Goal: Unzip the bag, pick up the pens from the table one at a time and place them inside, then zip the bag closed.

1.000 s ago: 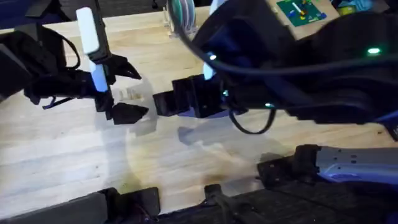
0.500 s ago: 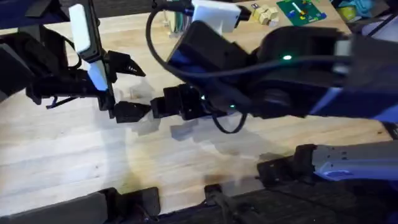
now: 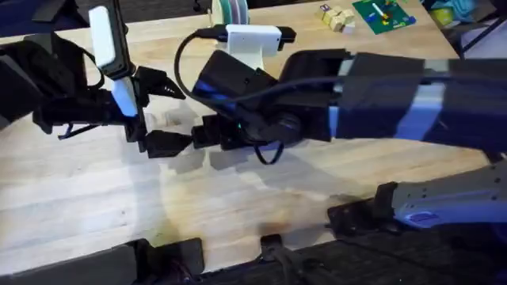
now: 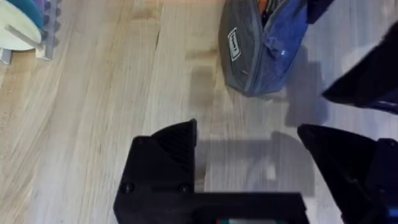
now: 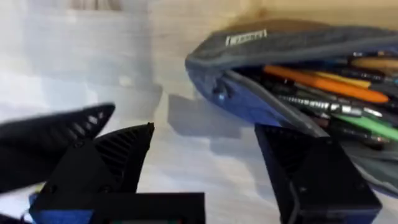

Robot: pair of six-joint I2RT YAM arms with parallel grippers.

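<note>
Right wrist: bag (image 5: 292, 68) beyond gripper (image 5: 205, 162).

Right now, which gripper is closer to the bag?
Right. The right gripper hangs right at the open bag; the left gripper hovers farther back, open, over bare table.

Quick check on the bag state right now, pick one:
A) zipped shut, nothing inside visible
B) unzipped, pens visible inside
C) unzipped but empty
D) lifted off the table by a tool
B: the right wrist view shows the bag gaping open with several pens lying inside, orange ones among them, and the left wrist view shows it resting on the table, with no tool gripping it.
</note>
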